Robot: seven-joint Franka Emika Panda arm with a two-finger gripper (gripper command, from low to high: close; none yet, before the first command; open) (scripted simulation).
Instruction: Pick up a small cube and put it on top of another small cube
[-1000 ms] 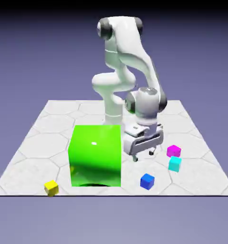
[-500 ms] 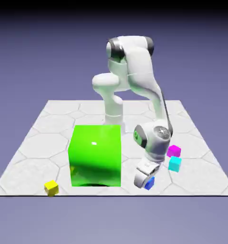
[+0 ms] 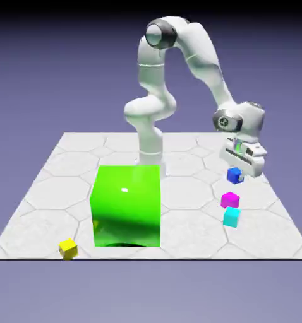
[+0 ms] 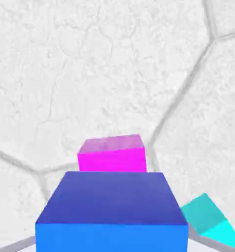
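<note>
Your white arm has swung up and over to the exterior view's right, lifting the small deep-blue cube point(image 3: 234, 175) off the table where it sat half a second ago.

The big glossy green cube point(image 3: 127, 205) sits unmoved near the middle of the pale hexagon-patterned table point(image 3: 59, 183). Your gripper point(image 3: 239, 170) hangs above the table's right side with its fingers pinching the deep-blue cube, which is in the air just above the small magenta cube point(image 3: 229, 200); the small cyan cube point(image 3: 231, 217) sits just beside the magenta one. In the hand view the deep-blue cube point(image 4: 112, 212) fills the bottom and hides the fingertips, with the magenta cube point(image 4: 112, 154) right beyond it and the cyan cube point(image 4: 210, 219) off to one side. You look close to lined up for a stack on the magenta cube. A small yellow cube point(image 3: 67, 248) sits at the front edge. The backdrop is plain blue-violet.
</note>
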